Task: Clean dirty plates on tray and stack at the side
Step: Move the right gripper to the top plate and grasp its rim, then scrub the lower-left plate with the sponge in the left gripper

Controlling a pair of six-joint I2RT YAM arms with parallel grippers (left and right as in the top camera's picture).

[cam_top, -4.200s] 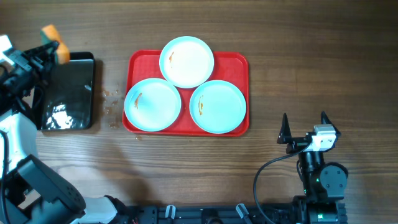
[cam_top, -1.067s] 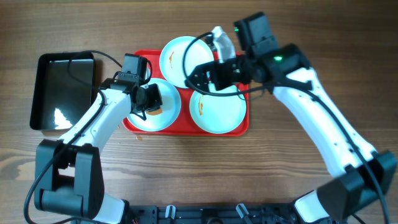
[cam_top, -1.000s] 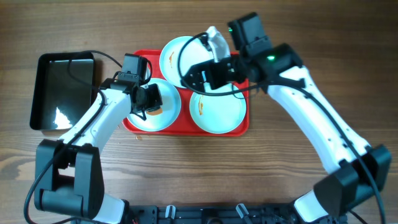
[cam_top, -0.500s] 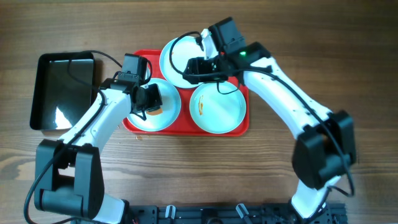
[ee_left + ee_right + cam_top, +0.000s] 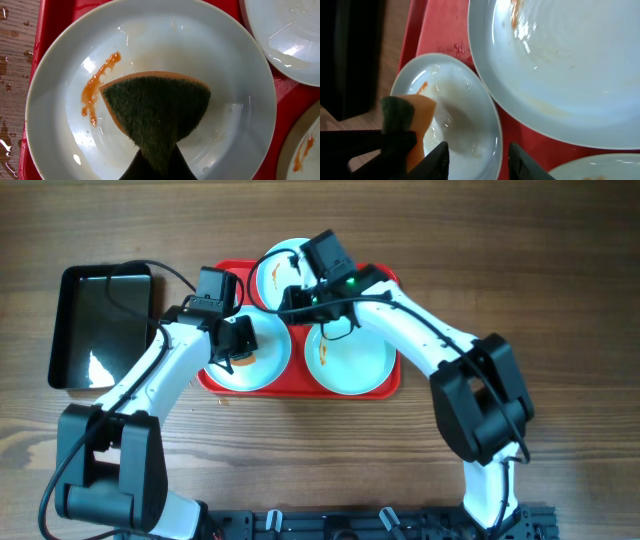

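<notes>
**Three plates on the red tray — one under a sponge**

Three pale blue plates sit close together on the red tray [image 5: 298, 386], which lies in the middle of the wooden table [image 5: 540, 240]. One plate is at the far edge and two are side by side at the near edge.

The left gripper [image 5: 157, 161] is over the near-left plate [image 5: 220, 365], its jaws clamped on a sponge [image 5: 157, 107]. The sponge rests on the middle of this plate, with its dark green scrubbing face towards the wrist camera and an orange edge showing around it. An orange-brown smear [image 5: 97, 80] curves just beside the sponge's left corner, and the plate looks wet.

The right gripper [image 5: 480, 162] hangs low over the tray between the far plate [image 5: 270, 270] and the near-left plate. Its jaws are partly open with nothing between them. One finger is above the rim of the near-left plate and the other is above bare red tray.

The far plate has a faint orange mark near its rim — the near-right plate [image 5: 350, 362] has a short smear on its left side.

A black tray [image 5: 57, 330] sits well apart to the left, and water spots dot the table next to the red tray.
</notes>
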